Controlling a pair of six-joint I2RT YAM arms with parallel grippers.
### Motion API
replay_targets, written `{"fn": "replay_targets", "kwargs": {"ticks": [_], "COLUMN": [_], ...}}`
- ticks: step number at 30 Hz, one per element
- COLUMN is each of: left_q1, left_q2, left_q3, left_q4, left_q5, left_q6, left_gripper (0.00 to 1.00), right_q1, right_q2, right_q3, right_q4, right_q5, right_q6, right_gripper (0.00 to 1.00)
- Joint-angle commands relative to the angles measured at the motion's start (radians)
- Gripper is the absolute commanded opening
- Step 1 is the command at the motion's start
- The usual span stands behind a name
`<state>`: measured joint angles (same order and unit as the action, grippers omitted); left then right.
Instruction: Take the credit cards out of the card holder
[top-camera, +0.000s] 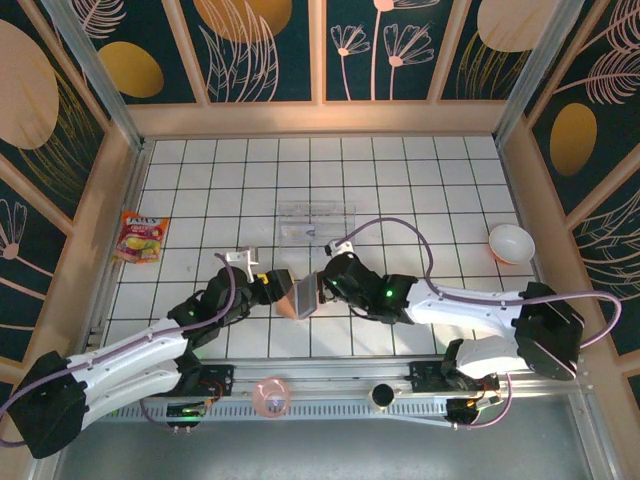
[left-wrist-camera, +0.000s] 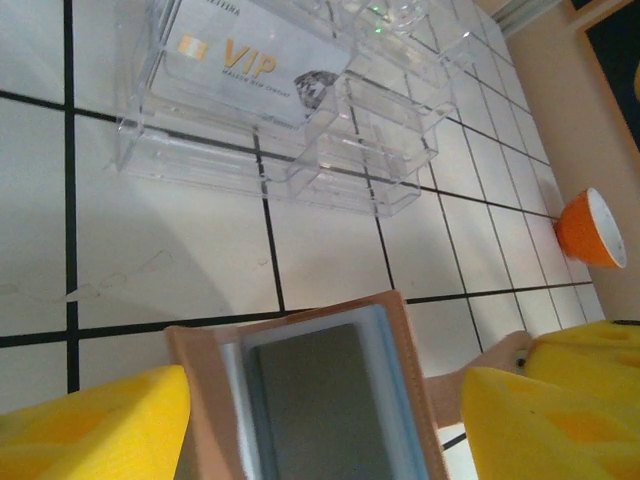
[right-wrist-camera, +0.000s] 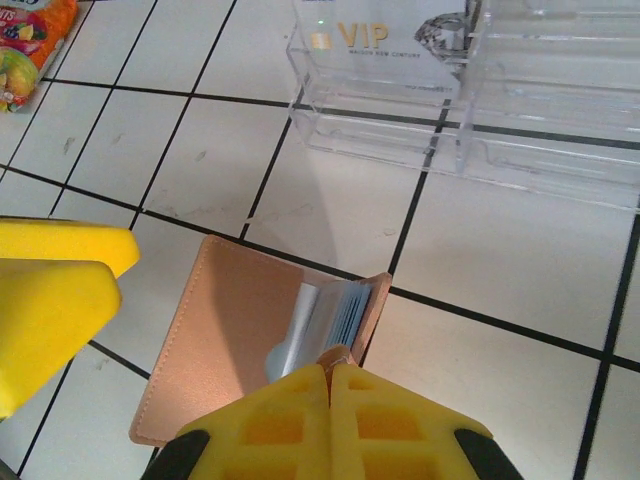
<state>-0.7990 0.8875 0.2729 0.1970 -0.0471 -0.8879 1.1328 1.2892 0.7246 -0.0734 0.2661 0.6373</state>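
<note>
Tan leather-like card holder (right-wrist-camera: 220, 330) sits tilted at the lower centre of the right wrist view, a flap corner pinched between the pressed-together pads of the right gripper (right-wrist-camera: 330, 378). In the left wrist view the left gripper (left-wrist-camera: 325, 395) has its fingers spread wide, 1 at each bottom corner, with the holder's grey-blue pocket and the dark card (left-wrist-camera: 320, 410) between them. The whitish card (left-wrist-camera: 255, 60) lies in the clear tray (left-wrist-camera: 380, 150) at the top of that frame, so I judge 1 of 2 cards is left to remove. To do this well, the left fingers should close on the card's upper edge alone, not the pocket lip, then draw along the pocket's line while the right holds the flap steady. A skewed pull would likely drag the whole holder. The table (top-camera: 450, 170) is white tile with dark grid lines, walled by leaf-patterned panels, with a snack packet (top-camera: 140, 237) at left and a white bowl (top-camera: 510, 243) at right
</note>
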Motion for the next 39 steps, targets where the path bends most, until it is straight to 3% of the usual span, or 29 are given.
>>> {"fn": "replay_targets", "kwargs": {"ticks": [1, 15, 22, 29, 34, 39], "left_q1": [-0.001, -0.001, 0.000, 0.005, 0.007, 0.011], "left_q2": [0.054, 0.260, 0.305, 0.303, 0.250, 0.296], "left_q3": [0.004, -0.006, -0.022, -0.037, -0.042, -0.031], "left_q4": [-0.023, 0.030, 0.022, 0.073, 0.081, 0.112], "left_q5": [-0.024, -0.036, -0.036, -0.010, -0.009, 0.017], "left_q6": [0.030, 0.040, 0.036, 0.018, 0.016, 0.030], "left_gripper": [0.69, 0.36, 0.28, 0.44, 0.44, 0.45], "right_q1": [-0.006, -0.031, -0.031, -0.019, -0.013, -0.015], "right_q2": [-0.029, -0.038, -0.087, -0.057, -0.046, -0.057], "right_q3": [-0.026, -0.092, -0.055, 0.050, 0.049, 0.037], "right_q4": [-0.025, -0.023, -0.017, -0.015, -0.022, -0.051], "right_q5": [0.047, 0.045, -0.005, -0.075, -0.052, -0.024], "right_q6": [0.022, 0.066, 0.033, -0.002, 0.018, 0.034], "right_gripper": [0.00, 0.00, 0.00, 0.00, 0.00, 0.00]}}
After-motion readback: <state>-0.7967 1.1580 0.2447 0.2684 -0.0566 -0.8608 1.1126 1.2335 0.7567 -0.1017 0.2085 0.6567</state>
